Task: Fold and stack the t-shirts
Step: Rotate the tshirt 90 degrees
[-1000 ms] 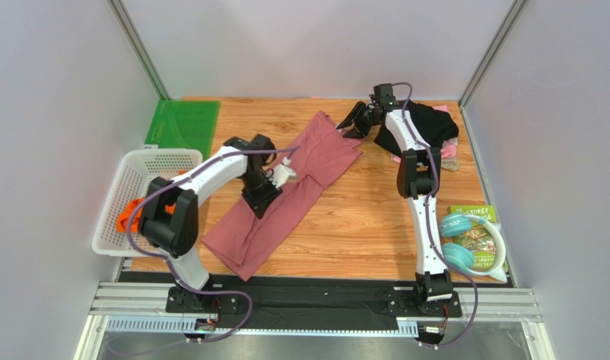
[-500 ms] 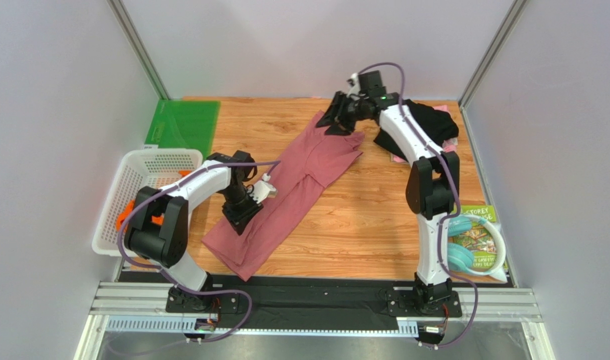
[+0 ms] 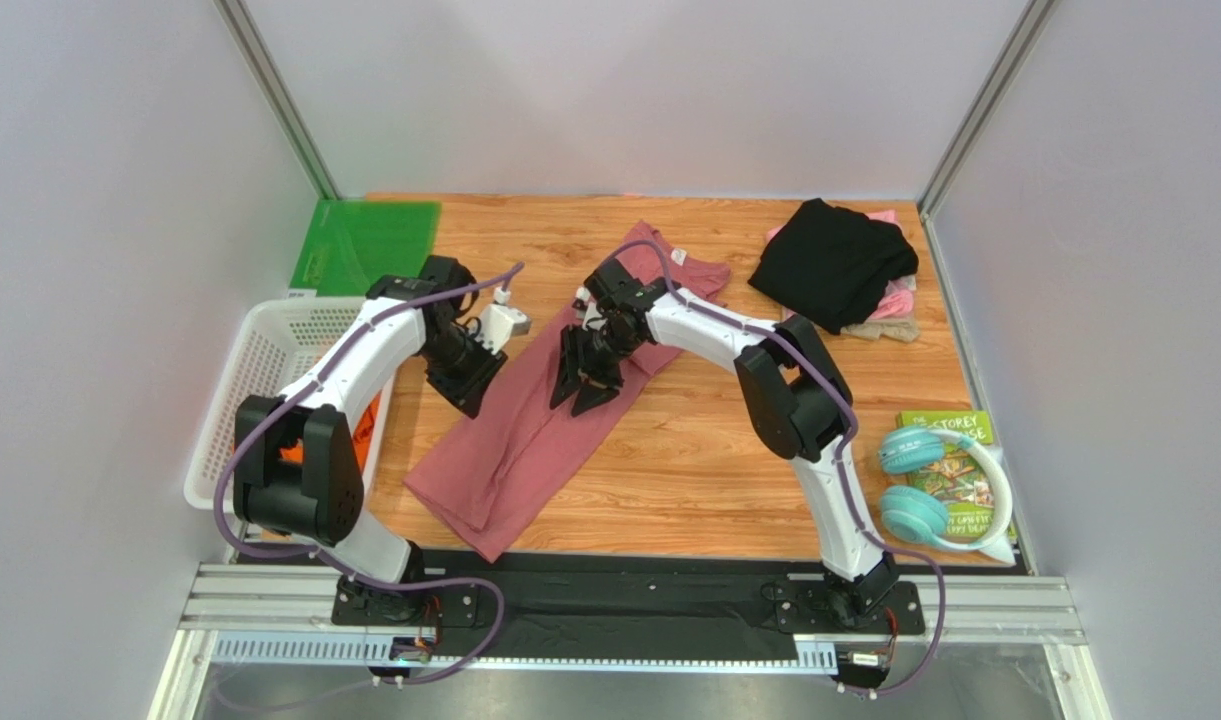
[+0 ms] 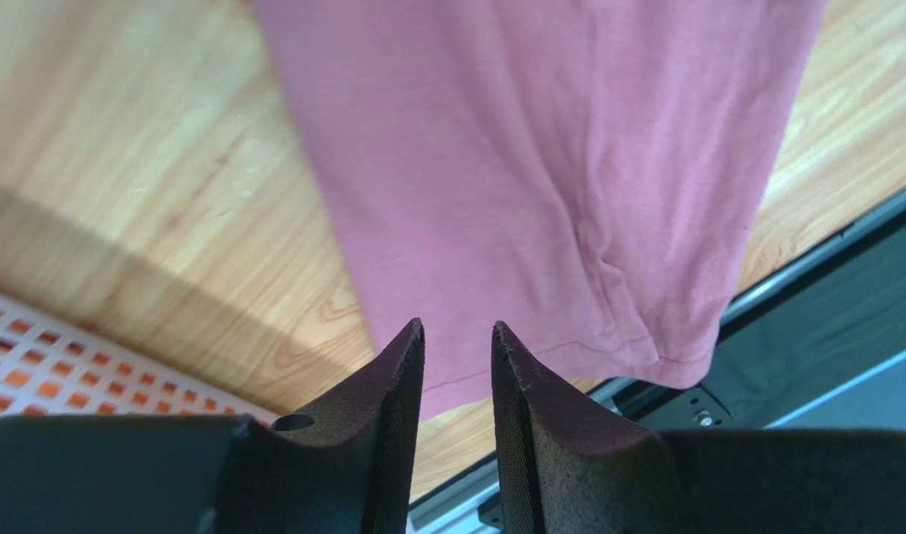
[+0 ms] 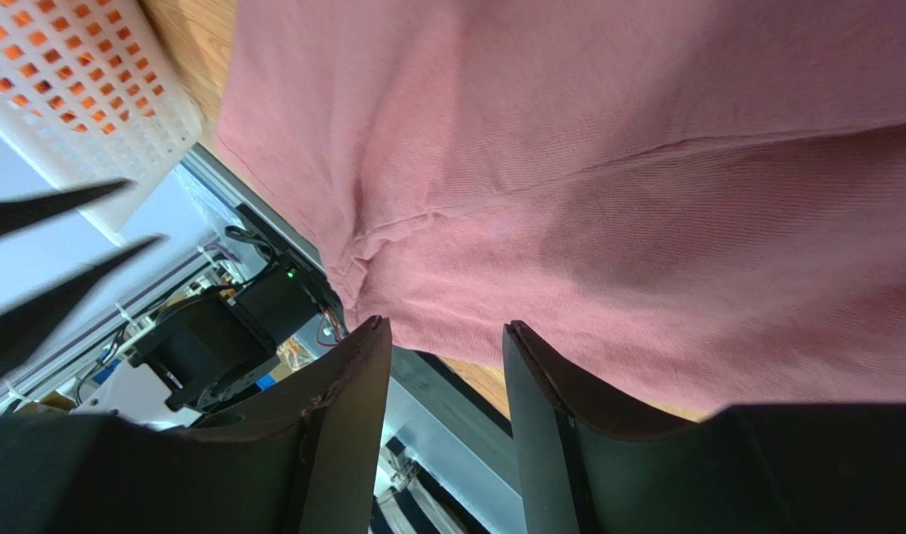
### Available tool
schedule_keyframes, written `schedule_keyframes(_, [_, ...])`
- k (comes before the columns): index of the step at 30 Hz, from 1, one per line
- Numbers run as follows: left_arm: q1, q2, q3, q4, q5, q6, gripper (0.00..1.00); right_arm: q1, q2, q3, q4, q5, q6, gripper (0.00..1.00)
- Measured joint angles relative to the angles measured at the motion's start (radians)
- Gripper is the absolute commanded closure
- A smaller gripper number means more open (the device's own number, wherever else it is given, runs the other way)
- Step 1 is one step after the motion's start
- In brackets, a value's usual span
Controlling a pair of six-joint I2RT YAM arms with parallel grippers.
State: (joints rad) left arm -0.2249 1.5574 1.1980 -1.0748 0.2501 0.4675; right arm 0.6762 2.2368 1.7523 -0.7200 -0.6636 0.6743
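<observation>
A large dusty-rose t-shirt (image 3: 534,435) lies folded into a long strip, running diagonally across the wooden table. My left gripper (image 3: 472,384) hovers at the strip's left edge, open with nothing between its fingers; the left wrist view shows the rose cloth (image 4: 535,167) beyond the left gripper (image 4: 457,329). My right gripper (image 3: 586,387) hangs open and empty over the strip's middle; in the right wrist view the right gripper (image 5: 446,332) looks along the same shirt (image 5: 647,167). A black t-shirt (image 3: 834,263) sits at the back right on a pale pink one (image 3: 897,302). An orange one (image 3: 367,429) lies in the basket.
The white mesh basket (image 3: 271,360) stands at the table's left edge, seen also as the basket (image 4: 45,356) in the left wrist view. A green mat (image 3: 364,245) lies at the back left. Teal headphones (image 3: 932,488) rest on a book (image 3: 962,435) at the front right.
My right arm swung from the back of the table near the black shirt, forward and left, to over the rose strip's middle. My left gripper moved back and left off the shirt to its edge.
</observation>
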Motion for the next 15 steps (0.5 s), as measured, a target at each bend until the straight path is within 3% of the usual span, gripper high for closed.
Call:
schedule_keyframes(7, [0.083,-0.002,0.053,-0.005,0.023,0.002,0.65,0.055,-0.013,-0.181,0.069,-0.034,0.055,0.53])
schedule_keyframes(15, [0.167,-0.002,0.159,-0.025,0.077,0.002,0.65,0.082,-0.032,-0.279,0.176,-0.109,0.108,0.55])
